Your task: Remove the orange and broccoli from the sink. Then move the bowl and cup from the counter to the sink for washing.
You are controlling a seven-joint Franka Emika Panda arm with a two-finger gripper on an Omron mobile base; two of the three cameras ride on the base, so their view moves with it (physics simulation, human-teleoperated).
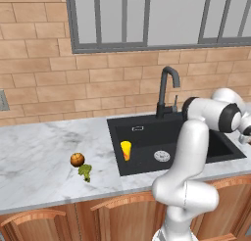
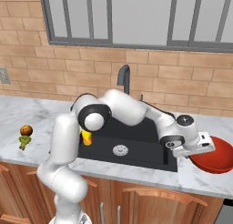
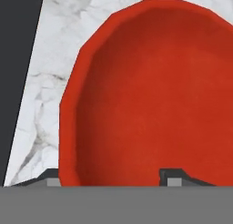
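The red bowl (image 2: 215, 158) sits on the counter right of the sink (image 2: 145, 141). My gripper (image 3: 111, 178) hangs open over the bowl's (image 3: 154, 95) near-left rim, one fingertip (image 3: 52, 177) outside the rim and the other inside. In the right base view the gripper (image 2: 196, 154) reaches down at the bowl's left edge. Inside the sink (image 1: 147, 134) the yellow cup (image 1: 126, 150) stands near the left wall; the arm half hides the cup (image 2: 86, 138) from the right. Left of the basin, the orange (image 1: 76, 159) and broccoli (image 1: 85, 172) lie together on the counter.
A dark curved faucet (image 1: 166, 88) rises behind the basin, and a white round drain (image 1: 162, 156) marks its floor. The brick wall and a window run along the back. My arm stretches across the sink's front right part. The sink edge (image 3: 18, 59) lies beside the bowl.
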